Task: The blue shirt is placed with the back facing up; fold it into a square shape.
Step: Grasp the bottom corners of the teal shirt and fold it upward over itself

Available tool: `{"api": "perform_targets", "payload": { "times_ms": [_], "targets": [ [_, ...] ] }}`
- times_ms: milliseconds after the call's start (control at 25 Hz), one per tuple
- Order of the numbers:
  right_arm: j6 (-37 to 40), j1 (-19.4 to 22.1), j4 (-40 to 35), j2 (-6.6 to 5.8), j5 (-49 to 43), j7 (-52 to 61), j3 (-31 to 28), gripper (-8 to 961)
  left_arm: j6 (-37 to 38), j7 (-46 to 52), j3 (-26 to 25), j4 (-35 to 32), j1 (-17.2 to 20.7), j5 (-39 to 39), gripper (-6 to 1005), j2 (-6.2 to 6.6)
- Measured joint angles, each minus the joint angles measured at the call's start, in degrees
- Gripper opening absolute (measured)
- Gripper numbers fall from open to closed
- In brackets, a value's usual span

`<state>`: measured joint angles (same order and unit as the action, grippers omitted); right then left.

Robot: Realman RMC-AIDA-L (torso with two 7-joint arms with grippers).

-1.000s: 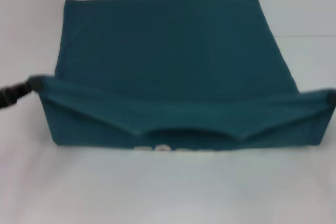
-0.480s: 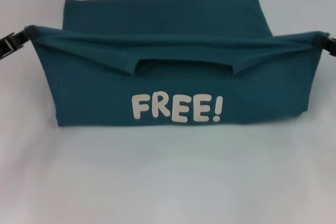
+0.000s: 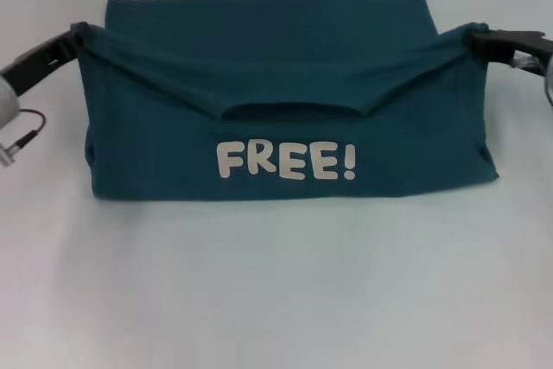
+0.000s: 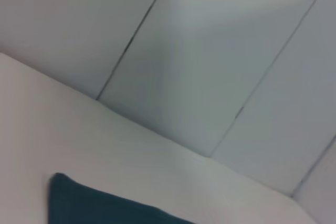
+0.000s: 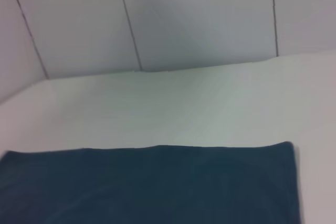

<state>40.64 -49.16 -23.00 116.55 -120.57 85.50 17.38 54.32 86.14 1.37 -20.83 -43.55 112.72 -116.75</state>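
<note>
Head view: blue shirt (image 3: 285,110) on the white table (image 3: 276,300), near half lifted and carried toward the far hem, white "FREE!" lettering (image 3: 286,162) facing the camera.
Left gripper (image 3: 76,34): at the shirt's left upper corner, clamped on the blue shirt, cloth pulled taut from that point.
Right gripper (image 3: 477,36): at the right upper corner, likewise pinching the blue shirt.
Neckline: sagging in an arc between the two held corners, just above the lettering.
Far layer: flat on the table, a strip visible beyond the raised edge.
Left wrist view: only a corner of the shirt (image 4: 79,203), table and panelled wall (image 4: 210,51).
Right wrist view: flat far edge of the shirt (image 5: 152,182).
Step in hand: likely the lengthwise fold, near half over far half.
Next move: probably carry both corners evenly to the far edge, lower, align, then release; uneven travel risks a skewed fold.
</note>
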Motion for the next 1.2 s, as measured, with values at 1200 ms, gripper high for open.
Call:
{"api": "perform_targets", "payload": {
  "times_ms": [1200],
  "targets": [
    [-10.74,-2.13,4.08,1.26,6.67,-9.8,3.5,76,-12.71,-15.78,-0.24,3.29,-3.51,-8.68,113,-3.41]
  ]
}}
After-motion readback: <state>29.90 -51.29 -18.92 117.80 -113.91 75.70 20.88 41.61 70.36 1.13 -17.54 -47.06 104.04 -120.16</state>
